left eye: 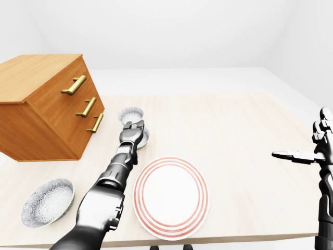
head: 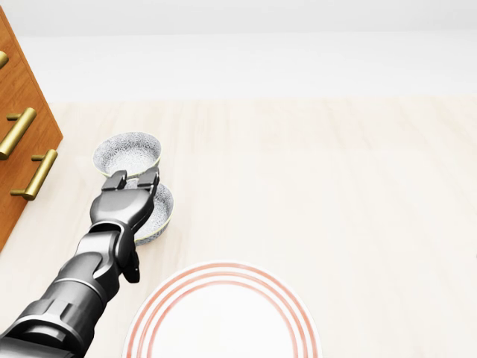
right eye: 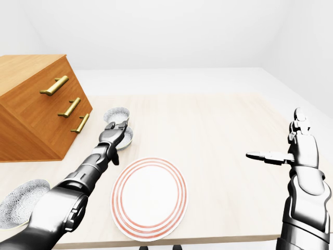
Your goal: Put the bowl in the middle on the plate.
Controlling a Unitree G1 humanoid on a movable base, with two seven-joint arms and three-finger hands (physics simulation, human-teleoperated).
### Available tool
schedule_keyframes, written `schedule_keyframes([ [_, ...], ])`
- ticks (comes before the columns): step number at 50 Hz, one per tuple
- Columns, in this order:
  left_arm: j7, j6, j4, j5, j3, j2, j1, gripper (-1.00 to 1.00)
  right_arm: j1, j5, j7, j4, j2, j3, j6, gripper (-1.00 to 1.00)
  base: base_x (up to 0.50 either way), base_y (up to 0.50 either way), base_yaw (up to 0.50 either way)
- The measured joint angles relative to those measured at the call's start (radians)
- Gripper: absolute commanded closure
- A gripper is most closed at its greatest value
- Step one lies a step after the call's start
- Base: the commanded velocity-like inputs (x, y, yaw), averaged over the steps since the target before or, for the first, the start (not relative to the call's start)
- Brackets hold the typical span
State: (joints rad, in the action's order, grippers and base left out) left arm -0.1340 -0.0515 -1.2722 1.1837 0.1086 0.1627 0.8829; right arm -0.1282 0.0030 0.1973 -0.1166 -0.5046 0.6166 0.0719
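Wooden drawer chest (left eye: 47, 109) near middle bowl (head: 161, 212)

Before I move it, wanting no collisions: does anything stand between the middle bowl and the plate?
Nothing visible. The left hand is over the middle bowl, and only bare table lies between that bowl and the plate. The other bowl sits above it in the head view, off that path.

in the head view the middle bowl (head: 164, 212) lies between another bowl (head: 127, 153) above and the plate (head: 223, 313) below, drawers (head: 22, 89) left.
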Motion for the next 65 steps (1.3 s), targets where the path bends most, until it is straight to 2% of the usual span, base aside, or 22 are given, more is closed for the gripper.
schedule_keyframes([
  [27,0.015,0.009,-0.012,-0.019,-0.002,0.002,0.004,-1.0,0.004,-0.002,0.003,0.007,0.003,0.002,0.001,-1.0,0.0,0.0,0.0],
  [65,0.075,-0.008,-0.023,0.018,0.002,0.013,0.017,-1.0,0.005,-0.002,0.006,0.008,0.004,0.002,-0.003,-1.0,0.0,0.0,0.0],
])
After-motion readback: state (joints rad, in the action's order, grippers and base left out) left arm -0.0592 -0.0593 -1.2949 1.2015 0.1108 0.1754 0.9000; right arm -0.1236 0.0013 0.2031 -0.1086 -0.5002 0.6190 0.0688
